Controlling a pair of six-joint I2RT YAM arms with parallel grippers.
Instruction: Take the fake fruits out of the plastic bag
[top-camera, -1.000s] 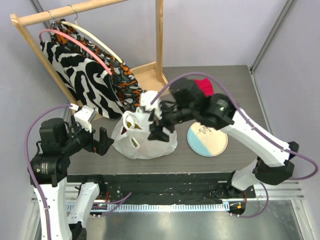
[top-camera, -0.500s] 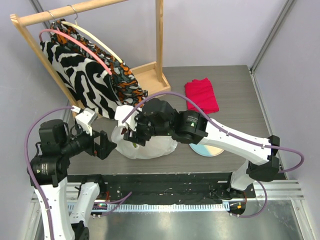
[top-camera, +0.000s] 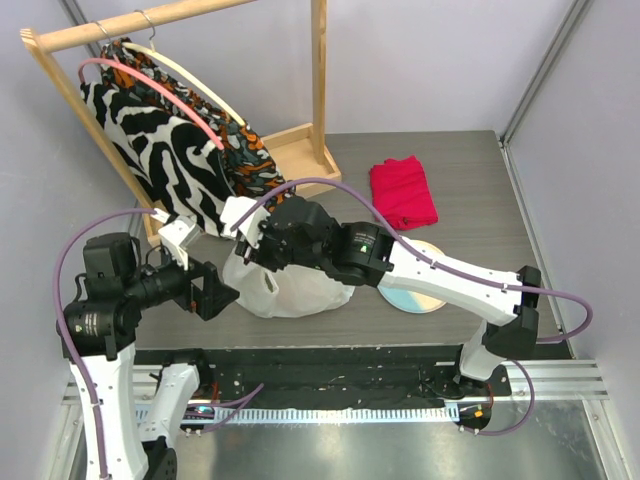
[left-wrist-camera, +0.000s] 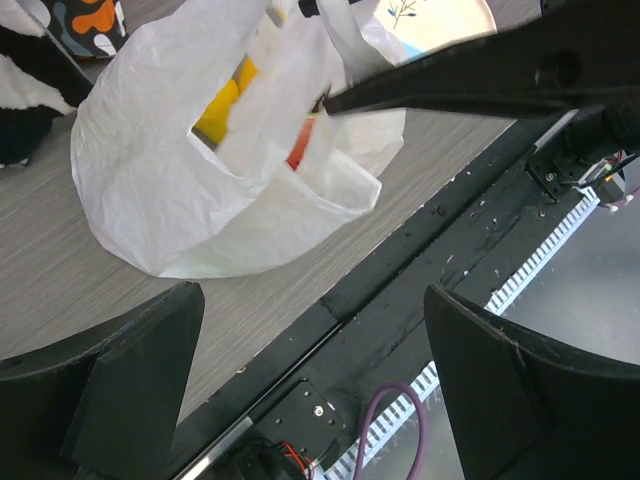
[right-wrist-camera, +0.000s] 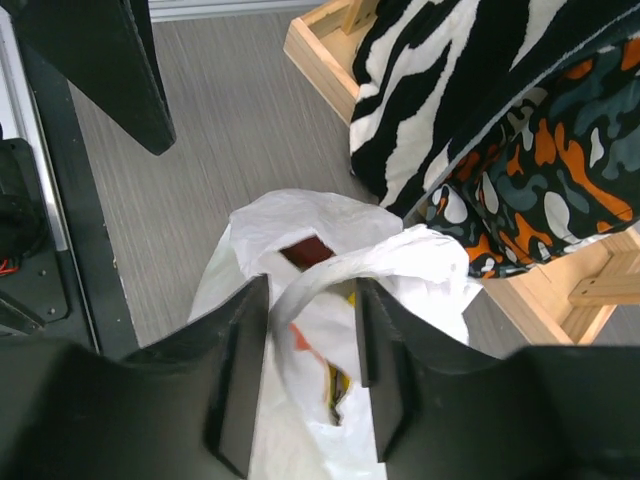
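The white plastic bag (top-camera: 300, 290) lies slumped on the table, its mouth toward the left arm. My right gripper (top-camera: 254, 248) reaches across over the bag's left side. It is closing, and the bag's loop handle (right-wrist-camera: 335, 268) arcs between its fingers (right-wrist-camera: 238, 380). Through the openings I see a dark red fruit (right-wrist-camera: 308, 250) and a yellow piece (right-wrist-camera: 342, 386). The left wrist view shows the bag (left-wrist-camera: 150, 190) with a yellow fruit (left-wrist-camera: 218, 108) and an orange-red piece (left-wrist-camera: 300, 146) inside. My left gripper (top-camera: 217, 290) is wide open and empty, just left of the bag.
A wooden clothes rack (top-camera: 320, 90) with a zebra-print garment (top-camera: 165, 150) stands at the back left, close behind the bag. A folded red cloth (top-camera: 403, 192) lies at the back right. A round plate (top-camera: 412, 300) lies partly under the right arm. The black front rail (left-wrist-camera: 400, 290) runs below the left gripper.
My right arm has swung left from the bag's right side and lowered over its left side, bringing the handle between its fingers. The bag has kept about the same shape. My left gripper has edged closer to it.
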